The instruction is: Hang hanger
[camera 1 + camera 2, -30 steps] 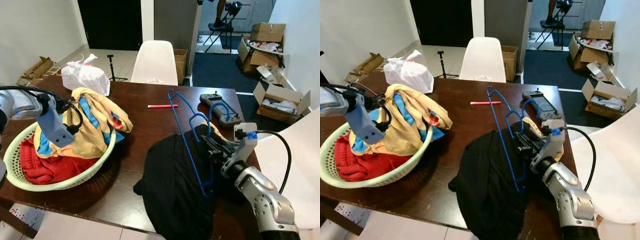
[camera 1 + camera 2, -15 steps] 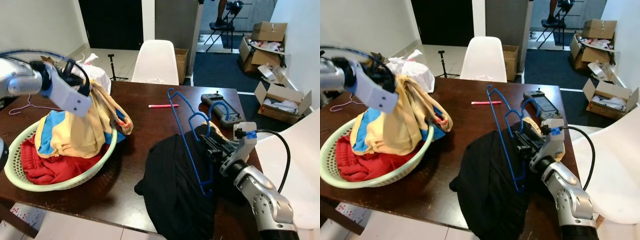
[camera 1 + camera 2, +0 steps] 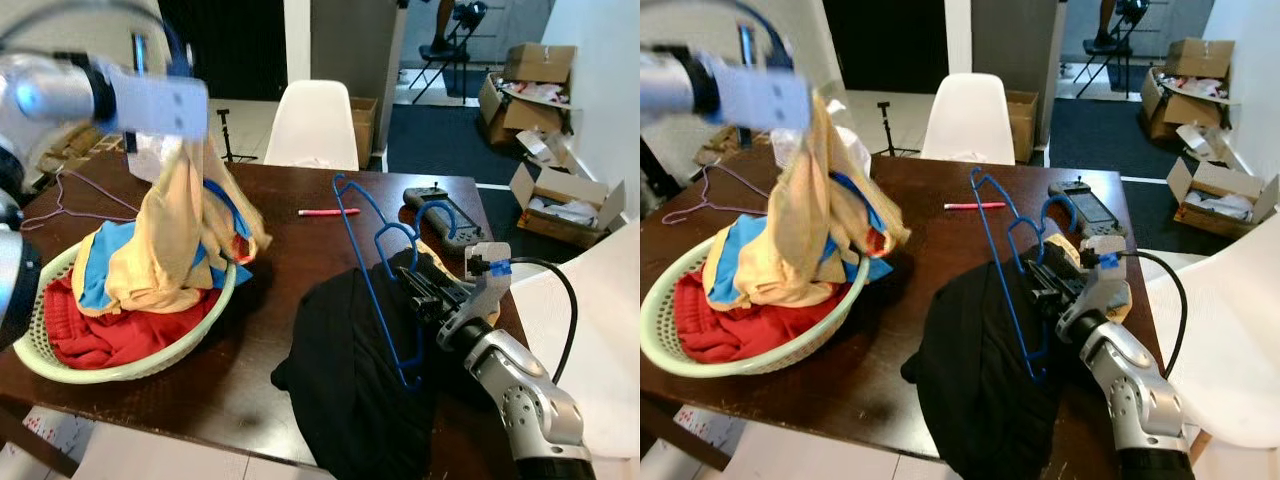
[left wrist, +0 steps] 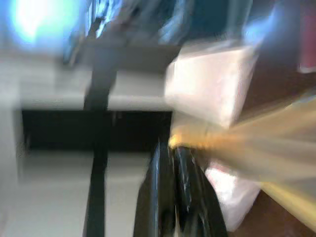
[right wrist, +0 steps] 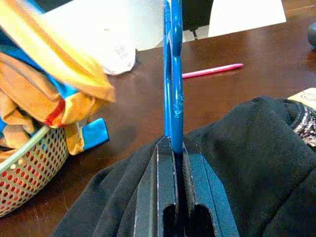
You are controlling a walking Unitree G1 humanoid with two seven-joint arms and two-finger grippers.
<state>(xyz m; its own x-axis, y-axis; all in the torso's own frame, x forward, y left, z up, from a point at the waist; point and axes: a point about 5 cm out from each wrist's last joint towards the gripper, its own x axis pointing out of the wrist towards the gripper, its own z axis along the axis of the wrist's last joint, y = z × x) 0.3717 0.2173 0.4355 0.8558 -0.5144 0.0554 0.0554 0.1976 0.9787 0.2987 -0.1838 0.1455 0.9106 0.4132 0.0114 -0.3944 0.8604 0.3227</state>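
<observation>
1. Your blue hanger [image 3: 372,262] stands nearly upright on the right half of the dark wooden table [image 3: 300,250], its lower end down against the black garment [image 3: 350,370].
2. Your right gripper [image 5: 174,148] is clamped on the hanger's blue wire, one finger on each side, as the right wrist view shows.
3. Your left gripper [image 4: 170,163] is raised above the pale green basket [image 3: 130,365], its fingers pinched together on the yellow garment [image 3: 165,240], which hangs stretched down into the basket.
4. Red and blue clothes [image 3: 100,335] lie in the basket under it.
5. Behind the hanger you have a pink pen [image 3: 325,212] and a black handheld controller [image 3: 442,218] on the table.
6. A white plastic bag [image 3: 845,145] sits on the table's far left, a thin pink wire hanger [image 3: 705,195] near it, and a white chair [image 3: 311,125] stands beyond the table.
</observation>
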